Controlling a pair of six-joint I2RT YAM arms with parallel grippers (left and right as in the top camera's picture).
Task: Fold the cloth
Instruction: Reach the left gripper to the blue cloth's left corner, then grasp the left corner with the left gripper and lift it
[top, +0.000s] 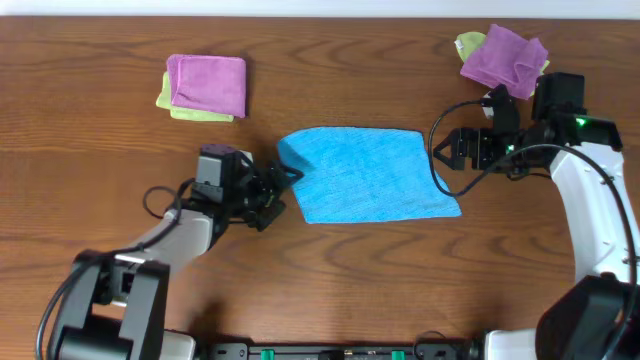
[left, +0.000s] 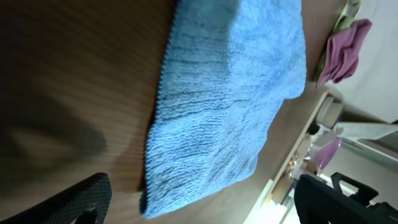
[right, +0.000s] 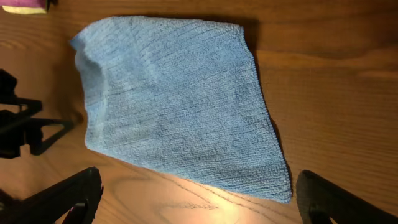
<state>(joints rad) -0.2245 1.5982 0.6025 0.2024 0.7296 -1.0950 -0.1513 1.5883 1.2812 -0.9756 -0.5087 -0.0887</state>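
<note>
Cloth (top: 368, 175) is lying spread out flat, pretty much dead centre on the wooden table (top: 100, 170), just 1 layer as far as I can see, with the corner nearest the left arm a bit rumpled. The left gripper (top: 283, 192) is right at the cloth's left edge, and in its wrist cam the 2 fingers (left: 81, 199) are spread wide with the cloth's edge between them, not pinching anything. The right gripper (top: 447, 152) is just off the right edge, its fingers (right: 78, 193) wide apart too and nothing in them. Further out, at the far left, there's a purple cloth (top: 207, 82) stacked on a yellow-green cloth (top: 200, 113). At the far right, a crumpled purple cloth (top: 505, 58) sits on a yellow-green scrap (top: 468, 43), just behind the right arm.
</note>
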